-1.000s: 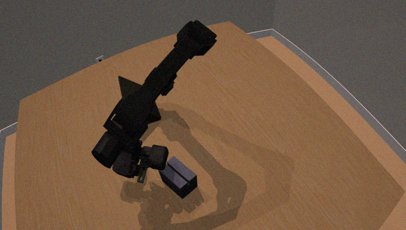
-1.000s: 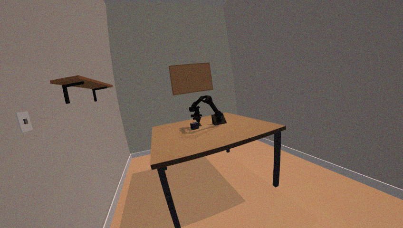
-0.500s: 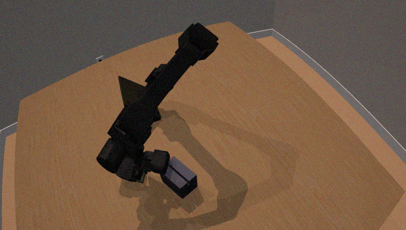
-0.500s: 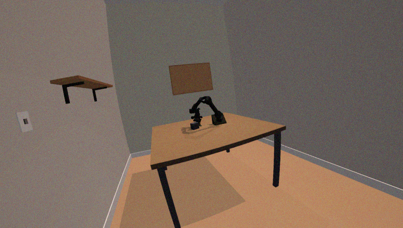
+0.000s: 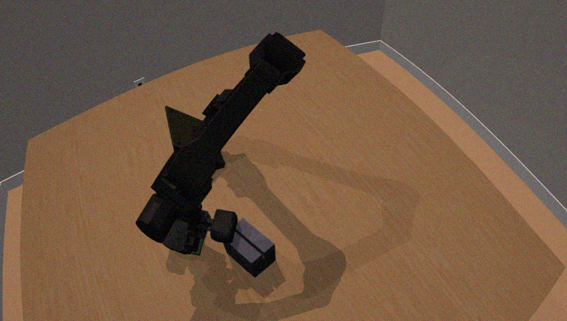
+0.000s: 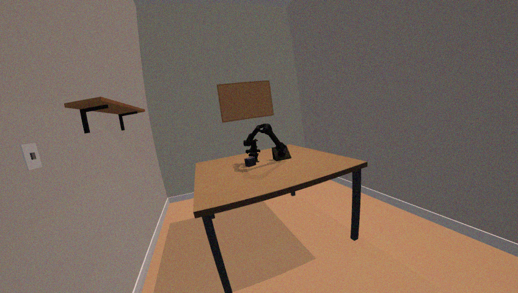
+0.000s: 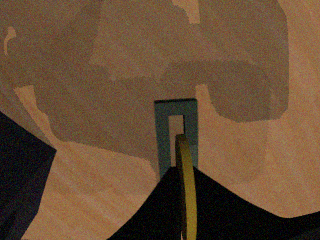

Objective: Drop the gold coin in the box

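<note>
The gold coin (image 7: 187, 185) stands on edge in the wrist view, its far end over the dark-green holder (image 7: 162, 130) (image 5: 197, 251). My gripper (image 7: 180, 174) (image 6: 256, 157) is shut on the coin, one black finger against each face. It is low over the holder, and the near part of the holder is hidden under the fingers. Whether the coin's lower edge still sits in the holder cannot be told. The grey box (image 5: 258, 243) (image 6: 249, 162) (image 7: 20, 175) stands beside the holder, its narrow lid slot visible in the top view.
The dark arm (image 5: 239, 107) (image 6: 274, 138) reaches over the wooden table (image 5: 398, 139) (image 6: 225, 185) from its base plate (image 5: 178, 125). The box is close to one side of the gripper, and in the top view part of the gripper covers the box's near corner.
</note>
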`<action>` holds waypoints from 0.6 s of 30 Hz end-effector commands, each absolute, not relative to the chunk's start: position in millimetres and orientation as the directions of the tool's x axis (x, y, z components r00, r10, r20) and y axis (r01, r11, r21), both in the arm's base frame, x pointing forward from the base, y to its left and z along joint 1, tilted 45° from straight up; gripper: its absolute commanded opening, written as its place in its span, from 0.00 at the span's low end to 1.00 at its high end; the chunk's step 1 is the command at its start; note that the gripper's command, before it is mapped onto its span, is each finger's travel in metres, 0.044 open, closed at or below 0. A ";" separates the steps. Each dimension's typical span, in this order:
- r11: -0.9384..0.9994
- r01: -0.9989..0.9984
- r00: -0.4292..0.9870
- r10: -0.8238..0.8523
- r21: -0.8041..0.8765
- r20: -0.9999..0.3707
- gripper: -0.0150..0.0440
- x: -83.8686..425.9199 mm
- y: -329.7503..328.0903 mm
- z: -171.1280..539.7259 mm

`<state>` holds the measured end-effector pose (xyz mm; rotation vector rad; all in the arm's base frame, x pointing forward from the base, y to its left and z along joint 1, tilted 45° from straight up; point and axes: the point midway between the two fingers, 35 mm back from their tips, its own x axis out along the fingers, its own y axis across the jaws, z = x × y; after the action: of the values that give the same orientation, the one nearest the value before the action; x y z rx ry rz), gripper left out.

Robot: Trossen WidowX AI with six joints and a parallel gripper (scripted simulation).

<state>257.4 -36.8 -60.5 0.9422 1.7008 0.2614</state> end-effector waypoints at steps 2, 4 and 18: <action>0.654 0.457 -0.061 0.700 0.603 -0.712 0.25 257.5 -36.4 -60.7; 0.655 0.456 -0.058 0.697 0.602 -0.715 0.25 257.9 -38.0 -60.3; 0.665 0.455 -0.045 0.681 0.592 -0.731 0.25 262.8 -61.2 -45.1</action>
<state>261.2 -55.6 -49.4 0.9437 1.6852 0.2351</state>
